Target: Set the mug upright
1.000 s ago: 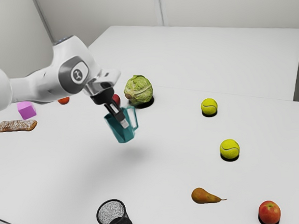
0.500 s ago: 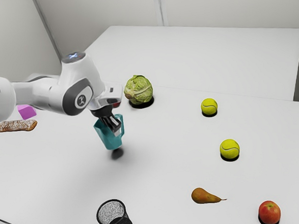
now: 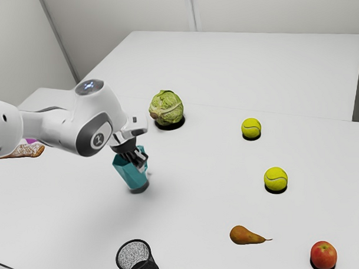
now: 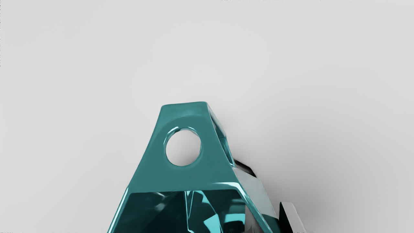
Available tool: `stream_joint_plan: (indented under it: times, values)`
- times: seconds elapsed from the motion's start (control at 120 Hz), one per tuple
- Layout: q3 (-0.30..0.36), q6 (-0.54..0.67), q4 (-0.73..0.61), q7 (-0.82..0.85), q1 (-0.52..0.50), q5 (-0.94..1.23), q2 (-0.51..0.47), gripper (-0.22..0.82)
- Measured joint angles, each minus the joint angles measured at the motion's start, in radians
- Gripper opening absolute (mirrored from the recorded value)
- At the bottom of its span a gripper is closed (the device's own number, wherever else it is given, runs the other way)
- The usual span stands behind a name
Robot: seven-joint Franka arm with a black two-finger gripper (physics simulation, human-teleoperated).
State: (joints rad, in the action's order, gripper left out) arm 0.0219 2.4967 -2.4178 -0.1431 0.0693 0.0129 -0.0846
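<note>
Exterior view: the gripper [image 3: 141,164] is grasping the mug [image 3: 130,173], whose body is slanting below it and toward the exterior view's left, mouth leaning left, base sitting on or just above the table [image 3: 191,211]; righting it is probably demanding a rightward tilt of the mouth.

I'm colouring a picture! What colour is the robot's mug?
The mug is teal, a blue-green, clearest in the wrist view.
</note>
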Motion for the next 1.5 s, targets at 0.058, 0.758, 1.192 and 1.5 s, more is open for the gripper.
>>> stream_joint_plan:
  times: [0.058,0.758,1.192,1.5]
  values:
    - [0.0,0.01,-0.003,0.015,0.0,0.002,0.003,-0.17]
    - [-0.001,0.055,-0.005,0.106,0.005,0.018,0.042,0.04]
    - [0.001,0.014,0.012,0.099,0.017,-0.014,-0.045,0.47]
    - [0.002,-0.278,0.222,0.097,0.02,-0.086,-0.081,0.55]
